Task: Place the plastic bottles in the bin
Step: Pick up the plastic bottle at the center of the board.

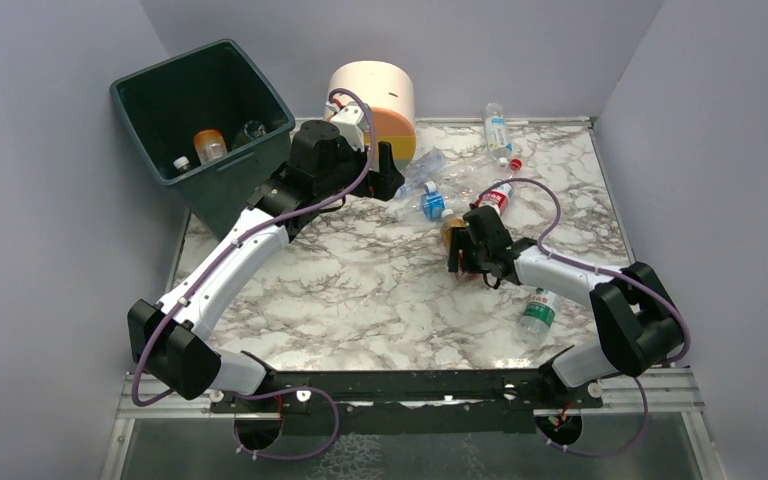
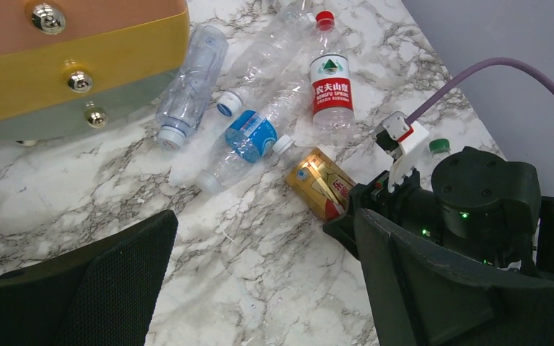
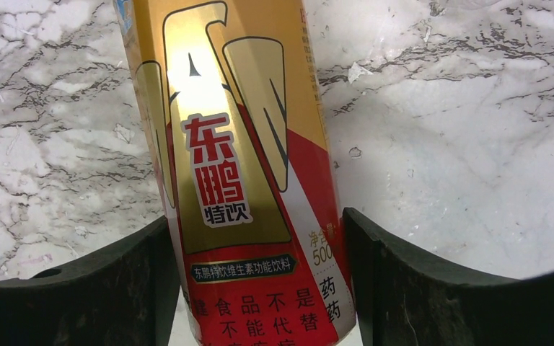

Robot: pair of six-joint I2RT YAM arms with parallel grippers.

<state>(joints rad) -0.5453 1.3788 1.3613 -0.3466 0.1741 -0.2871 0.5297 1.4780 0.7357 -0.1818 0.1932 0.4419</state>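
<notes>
My right gripper [image 1: 463, 258] is shut on a gold-and-red labelled bottle [image 3: 238, 180] that lies on the marble table; its jaws press both sides of it [image 1: 450, 233]. My left gripper [image 2: 260, 238] is open and empty above the table, near the bottle pile and the drawer unit [image 1: 392, 183]. Loose bottles lie close by: a blue-labelled one [image 2: 249, 137], a red-labelled one [image 2: 330, 86] and a clear one [image 2: 191, 79]. The dark green bin [image 1: 160, 75] stands at the back left with an orange bottle [image 1: 210, 146] inside.
A round cream, orange and yellow drawer unit [image 1: 380, 95] stands at the back centre. A clear bottle [image 1: 497, 130] lies by the back wall. A green-labelled bottle [image 1: 540, 310] lies beside the right arm. Grey walls enclose the table.
</notes>
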